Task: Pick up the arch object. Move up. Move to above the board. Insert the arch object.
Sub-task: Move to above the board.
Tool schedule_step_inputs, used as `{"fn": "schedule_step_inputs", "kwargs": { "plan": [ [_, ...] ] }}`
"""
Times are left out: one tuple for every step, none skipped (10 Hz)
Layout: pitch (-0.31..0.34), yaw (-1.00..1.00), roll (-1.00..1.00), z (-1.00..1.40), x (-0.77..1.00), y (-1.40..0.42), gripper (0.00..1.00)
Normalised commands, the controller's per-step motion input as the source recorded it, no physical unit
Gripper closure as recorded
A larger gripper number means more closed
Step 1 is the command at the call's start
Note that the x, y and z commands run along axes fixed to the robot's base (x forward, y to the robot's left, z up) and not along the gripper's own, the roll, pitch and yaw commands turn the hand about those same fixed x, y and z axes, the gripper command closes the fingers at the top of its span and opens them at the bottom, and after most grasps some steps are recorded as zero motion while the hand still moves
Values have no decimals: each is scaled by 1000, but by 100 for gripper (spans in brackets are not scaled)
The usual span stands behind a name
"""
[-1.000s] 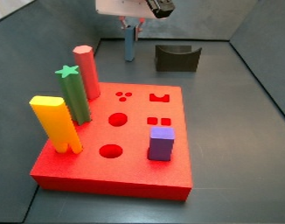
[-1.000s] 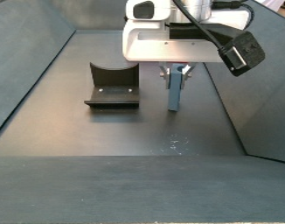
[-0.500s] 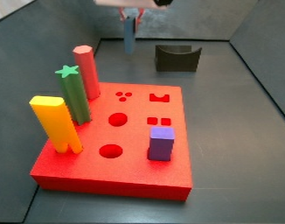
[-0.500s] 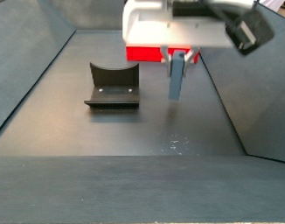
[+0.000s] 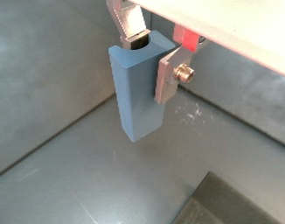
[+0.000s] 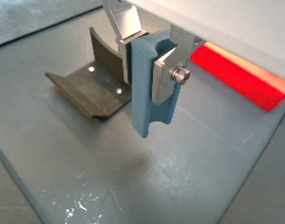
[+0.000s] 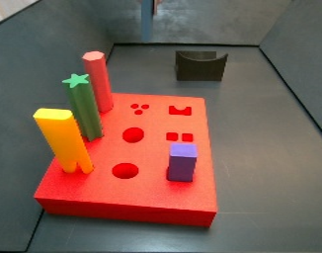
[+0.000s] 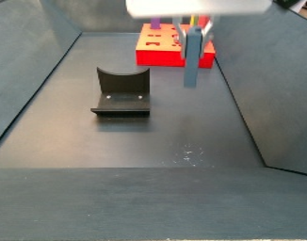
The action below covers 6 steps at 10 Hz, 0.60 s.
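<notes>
My gripper (image 8: 194, 11) is shut on the arch object (image 8: 193, 58), a tall slim slate-blue post, and holds it upright, clear of the floor. In both wrist views the silver fingers (image 5: 169, 74) clamp its upper end (image 6: 149, 87) from two sides. In a side view most of the post shows at the top edge, and the gripper body is out of frame. The board (image 7: 191, 203) is a flat red slab with shaped holes. It lies beyond the gripper in a side view (image 8: 153, 47), and its edge shows in a wrist view (image 6: 239, 74).
The fixture (image 7: 200, 64), a dark notched bracket, stands on the floor near the post (image 8: 121, 91) (image 6: 93, 83). On the board stand a red cylinder (image 7: 97, 79), a green star post (image 7: 83, 107), a yellow post (image 7: 63, 138) and a purple block (image 7: 183, 161). Grey walls ring the floor.
The gripper has risen with the arch object in it, lifting the post off the floor. It is now mostly above the top edge in one side view.
</notes>
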Motion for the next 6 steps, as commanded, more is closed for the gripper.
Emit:
{"fn": "schedule_step_inputs", "kwargs": {
  "plan": [
    [126, 102, 7, 1000, 76, 17, 100],
    [103, 63, 9, 1000, 73, 16, 100],
    [97, 52, 9, 1000, 73, 15, 100],
    [96, 40, 7, 1000, 71, 14, 100],
    [95, 34, 4, 1000, 70, 13, 100],
    [94, 31, 3, 1000, 70, 13, 100]
  ]
}}
